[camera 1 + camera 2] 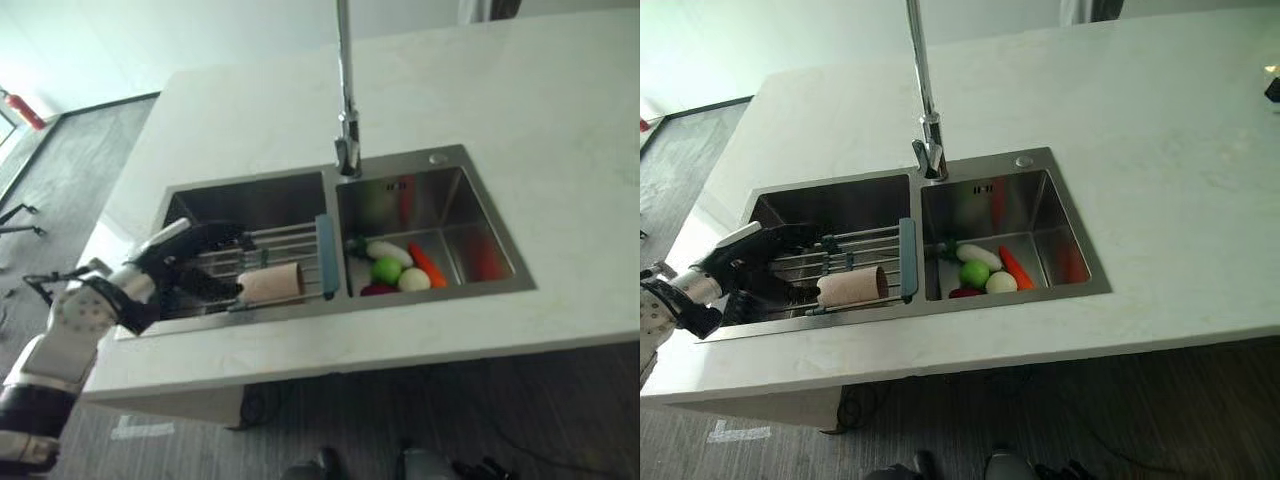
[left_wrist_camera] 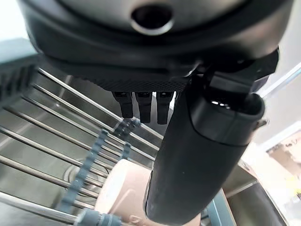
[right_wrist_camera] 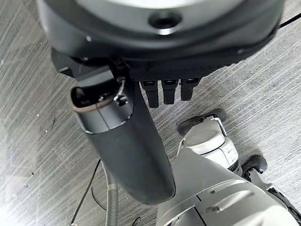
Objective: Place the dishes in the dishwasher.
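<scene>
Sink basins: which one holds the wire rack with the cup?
The basin on the robot's left: the wire rack spans it, with the beige cup lying on its side. The other basin holds vegetables.

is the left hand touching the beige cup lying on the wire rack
Cannot tell. The left eye view shows the left hand reaching toward the beige cup, contact unclear.

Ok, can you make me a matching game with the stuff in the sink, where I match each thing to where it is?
Things:
1. cup
2. carrot
3. tap
4. left hand

Places:
A. in the right basin
B. lying on the wire rack
C. standing behind the sink, at the middle
D. over the left basin, above the rack

Pairs: 1-B, 2-A, 3-C, 4-D
</scene>
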